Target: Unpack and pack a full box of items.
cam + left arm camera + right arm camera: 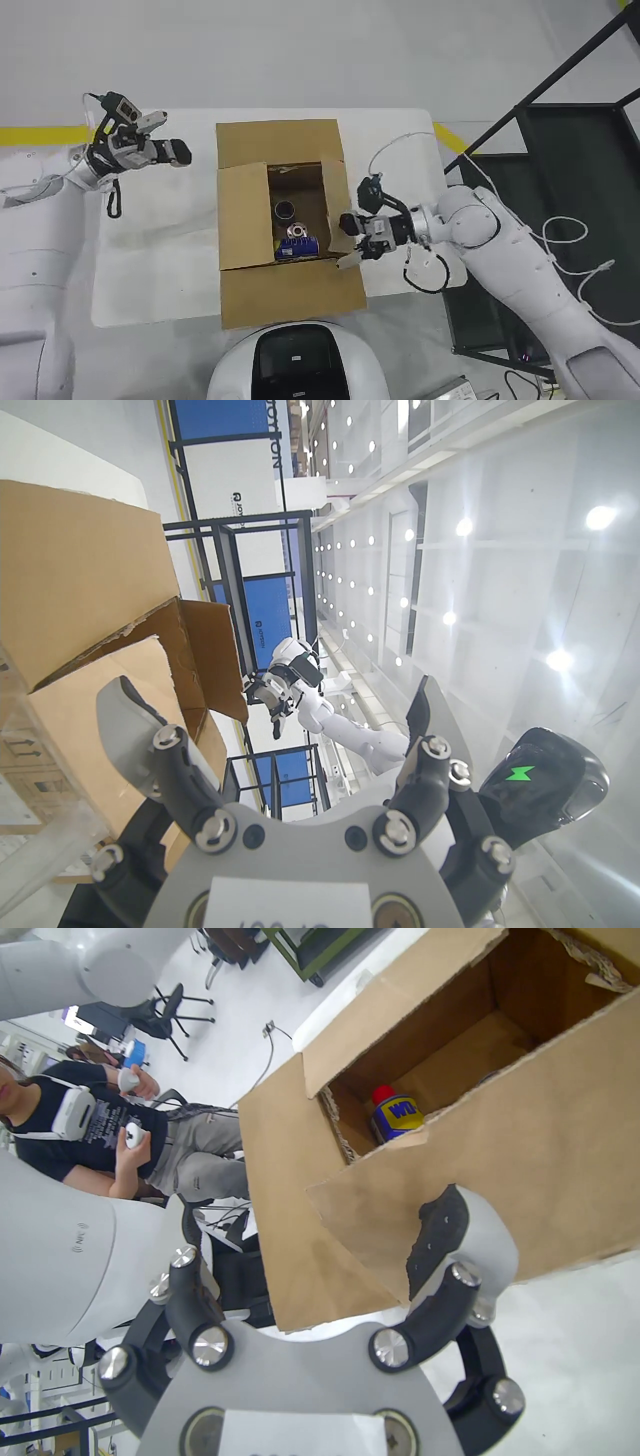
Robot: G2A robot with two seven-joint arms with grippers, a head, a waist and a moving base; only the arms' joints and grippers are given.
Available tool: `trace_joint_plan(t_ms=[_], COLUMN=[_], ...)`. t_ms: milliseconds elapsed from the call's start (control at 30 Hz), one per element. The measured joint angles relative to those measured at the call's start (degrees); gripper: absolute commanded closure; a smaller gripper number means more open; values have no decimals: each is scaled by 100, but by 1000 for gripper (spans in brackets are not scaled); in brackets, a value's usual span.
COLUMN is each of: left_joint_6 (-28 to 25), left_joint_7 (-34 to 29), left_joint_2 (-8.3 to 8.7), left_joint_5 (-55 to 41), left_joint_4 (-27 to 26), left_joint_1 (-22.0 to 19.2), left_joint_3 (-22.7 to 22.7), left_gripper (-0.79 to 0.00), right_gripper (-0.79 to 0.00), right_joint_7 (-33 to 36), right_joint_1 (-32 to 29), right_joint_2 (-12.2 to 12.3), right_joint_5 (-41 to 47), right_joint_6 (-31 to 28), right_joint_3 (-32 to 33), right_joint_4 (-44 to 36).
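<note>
An open cardboard box (278,140) stands in the middle of the white table (150,250), its flaps spread out. Inside it stand a blue and yellow spray can with a red cap (395,1115) (297,243) and a dark round can (285,209). My right gripper (348,240) is at the box's right flap (550,1153), open, with the flap's corner between its fingers; both padded fingers show. My left gripper (180,152) is held above the table left of the box, open with nothing in it (272,720).
A dark metal rack (570,150) stands beside the table on the right, close to the right arm. Bare table surface lies left of the box. The box's near flap (290,290) reaches toward the table's front edge.
</note>
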Motion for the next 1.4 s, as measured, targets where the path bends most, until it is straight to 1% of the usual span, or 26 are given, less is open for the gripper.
trace_joint_plan(t_ms=[133,267,367,467,600,700,767,867,1033,1133,1233,1300,1400], left_joint_6=[105,140,161,186,199,83,-28,-289,-761,-851,-980,-1029,-1030], left_joint_7=[24,-53,-76,-78,-76,-33,-30,-44,78,224,339,362,360], left_joint_2=[82,92,93,93,64,4,-55,-151,-339,-445,-535,-561,-560], left_joint_5=[61,-16,-56,-58,-64,-25,18,119,354,411,377,367,367], left_joint_4=[-86,-212,-265,-275,-208,20,263,690,1503,1945,2278,2378,2379], left_joint_1=[180,310,387,411,318,117,-84,-414,-952,-1203,-1376,-1419,-1419], left_joint_3=[-138,-100,-53,7,149,351,528,791,1212,1385,1479,1502,1503], left_gripper=[-785,-785,-785,-785,-785,-785,-785,-785,-785,-785,-785,-785,-785], right_gripper=[-785,-785,-785,-785,-785,-785,-785,-785,-785,-785,-785,-785,-785], right_joint_7=[-470,-760,-879,-932,-935,-886,-806,-668,-391,-255,-232,-236,-237], right_joint_1=[258,322,325,273,14,-337,-633,-1112,-1820,-2072,-2104,-2100,-2099], right_joint_2=[-150,-233,-268,-259,-160,-35,60,180,322,339,338,338,338], right_joint_5=[-934,-1601,-1750,-1717,-1430,-964,-641,-46,1075,1615,1755,1744,1739], right_joint_6=[543,914,1032,1020,873,687,653,797,942,990,976,975,975], right_joint_3=[-418,-659,-743,-688,-359,64,397,847,1458,1519,1513,1513,1513], right_joint_4=[68,16,-19,-174,-511,-733,-822,-840,-672,-558,-519,-521,-523])
